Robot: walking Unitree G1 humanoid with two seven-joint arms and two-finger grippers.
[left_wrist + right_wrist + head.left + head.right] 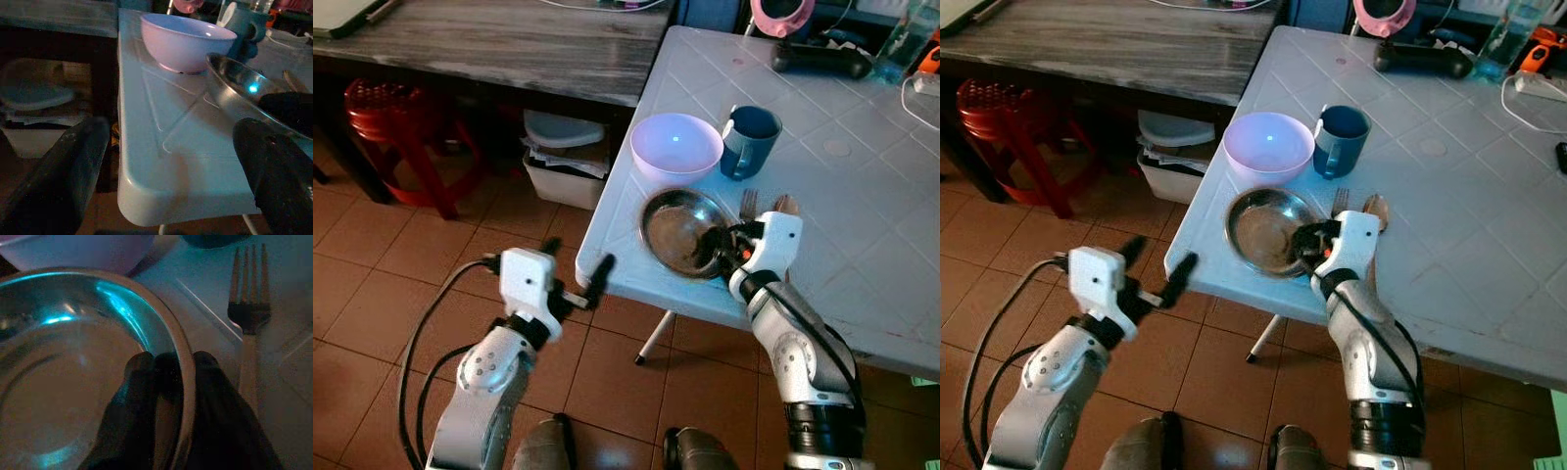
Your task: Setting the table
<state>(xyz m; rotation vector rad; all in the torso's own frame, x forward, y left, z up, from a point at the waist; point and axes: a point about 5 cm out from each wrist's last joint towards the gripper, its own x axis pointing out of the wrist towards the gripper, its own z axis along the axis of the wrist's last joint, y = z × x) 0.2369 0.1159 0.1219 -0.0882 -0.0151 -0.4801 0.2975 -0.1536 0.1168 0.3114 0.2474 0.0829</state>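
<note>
Mostly set already, plate being lifted near the table corner.
Right gripper (728, 247) pinches the rim of the metal plate (677, 230), one finger inside and one outside, with the plate tilted and raised off the white table (862, 225) just in from its edge. Pink bowl (675, 145) sits right behind the plate, blue mug (750, 139) beside the bowl, fork (250, 308) just beside the plate on the mug side. Left gripper (579, 284) hovers off the table corner, fingers spread, holding nothing. Probably left: release the plate, maybe tidy the cutlery.
</note>
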